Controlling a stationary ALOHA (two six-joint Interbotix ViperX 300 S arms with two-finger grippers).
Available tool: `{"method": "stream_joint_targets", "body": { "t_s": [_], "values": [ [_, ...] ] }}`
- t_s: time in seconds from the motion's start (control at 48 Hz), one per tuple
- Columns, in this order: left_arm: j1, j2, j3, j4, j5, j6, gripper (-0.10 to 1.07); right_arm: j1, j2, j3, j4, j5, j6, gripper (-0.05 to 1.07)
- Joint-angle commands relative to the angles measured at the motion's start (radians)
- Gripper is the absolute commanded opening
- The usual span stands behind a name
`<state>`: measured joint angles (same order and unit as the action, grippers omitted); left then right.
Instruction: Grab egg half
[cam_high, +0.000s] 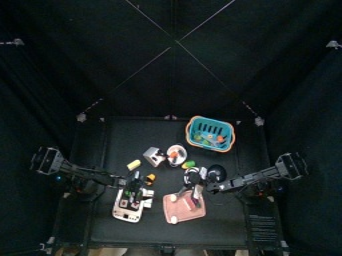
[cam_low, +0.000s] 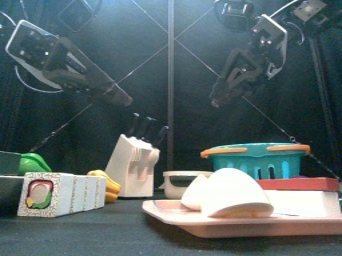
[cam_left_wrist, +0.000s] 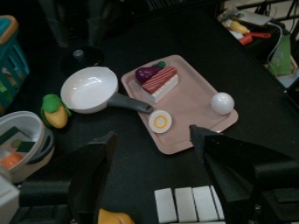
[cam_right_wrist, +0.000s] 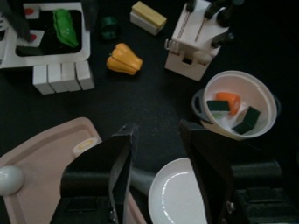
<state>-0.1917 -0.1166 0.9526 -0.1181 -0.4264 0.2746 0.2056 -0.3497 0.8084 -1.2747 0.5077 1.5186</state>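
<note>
Pink tray (cam_left_wrist: 193, 122): egg half (cam_left_wrist: 222, 102), cake slice (cam_left_wrist: 156, 80).

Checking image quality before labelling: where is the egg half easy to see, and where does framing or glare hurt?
Left wrist view: egg half bright, clear on the pink tray. Right wrist view: cut by the picture's edge. Top view: too small to find. Front view: overhead glare, foreground soft.

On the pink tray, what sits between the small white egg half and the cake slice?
In the left wrist view, only bare pink tray separates the egg half from the cake slice; the sliced egg disc lies off that line.
</note>
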Motion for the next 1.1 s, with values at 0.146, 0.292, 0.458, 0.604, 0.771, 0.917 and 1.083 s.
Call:
{"method": "stream_joint_targets", "body": {
  "t_s": [0.146, 0.292, 0.458, 0.604, 0.771, 0.917, 1.083],
  "values": [
    [-0.009, 0.196, -0.161, 0.000, 0.002, -0.003, 1.03, -0.006, -0.049, 0.040, 0.067, -0.002, 0.015, 0.80],
    [-0.011, 0.262, -0.204, -0.017, 0.002, -0.005, 1.03, -0.005, -0.044, 0.048, 0.071, -0.002, 0.015, 0.80],
    [-0.015, 0.308, -0.225, -0.054, 0.003, -0.005, 1.03, -0.003, -0.040, 0.048, 0.071, -0.009, 0.015, 0.80],
    [-0.017, 0.347, -0.250, -0.069, 0.003, -0.005, 1.03, -0.005, -0.029, 0.048, 0.069, -0.021, 0.014, 0.80],
    [-0.023, 0.380, -0.282, -0.097, 0.003, -0.005, 1.03, -0.005, -0.021, 0.048, 0.069, -0.026, 0.014, 0.80],
    [-0.020, 0.399, -0.295, -0.146, 0.003, -0.003, 1.03, -0.005, -0.017, 0.046, 0.069, -0.026, 0.014, 0.80],
    [-0.017, 0.408, -0.298, -0.178, 0.003, 0.002, 1.03, -0.005, -0.017, 0.046, 0.067, -0.026, 0.014, 0.80]
  ]
}}
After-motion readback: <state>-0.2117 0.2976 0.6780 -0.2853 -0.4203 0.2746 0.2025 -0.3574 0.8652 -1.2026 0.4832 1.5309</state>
